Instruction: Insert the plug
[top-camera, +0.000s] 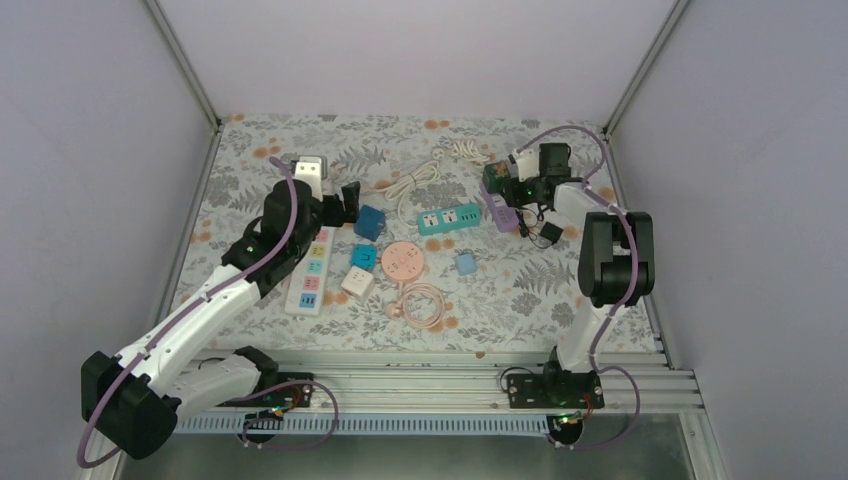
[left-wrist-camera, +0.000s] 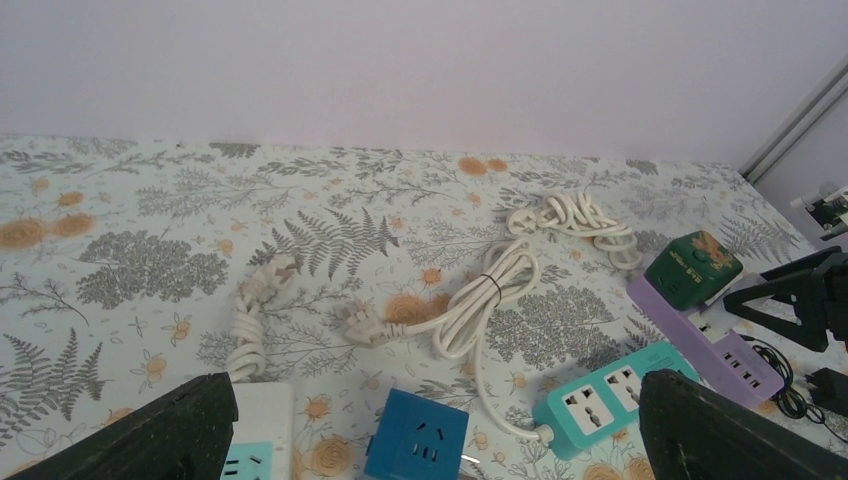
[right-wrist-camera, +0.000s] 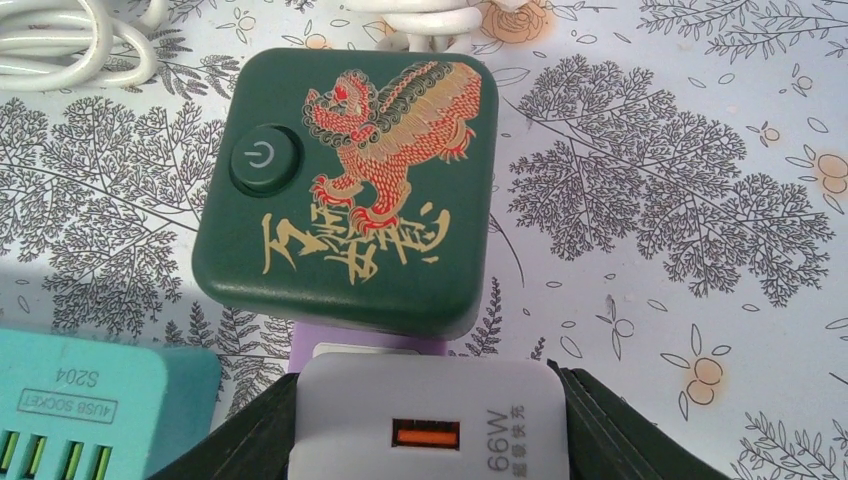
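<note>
Two pincers share the work unevenly here: the right pincer (right-wrist-camera: 432, 445) is clamped on the sides of a white charger (right-wrist-camera: 430, 400), while the left pincer (top-camera: 343, 203) hangs with its jaws spread wide and empty above a blue cube socket (left-wrist-camera: 415, 435) on the left half of the tabletop (right-wrist-camera: 680, 200), well apart from the job. The charger sits at the far right of the scene, directly over the purple power strip (left-wrist-camera: 700, 340). It is just beside a green cube adapter (right-wrist-camera: 345, 190) that already occupies the strip's far end, so the side grip probably serves to keep the charger square and clear of that neighbour. Its orange port face looks straight up at the wrist camera, so its long axis likely stands upright with the prongs pointing down at the strip. The prongs are hidden under the body, and I cannot tell whether they have entered a socket. The strip's own long axis runs from far left to near right. A teal power strip (left-wrist-camera: 610, 395) lies to its left, with a coiled white cable (left-wrist-camera: 490, 295) beyond it.
</note>
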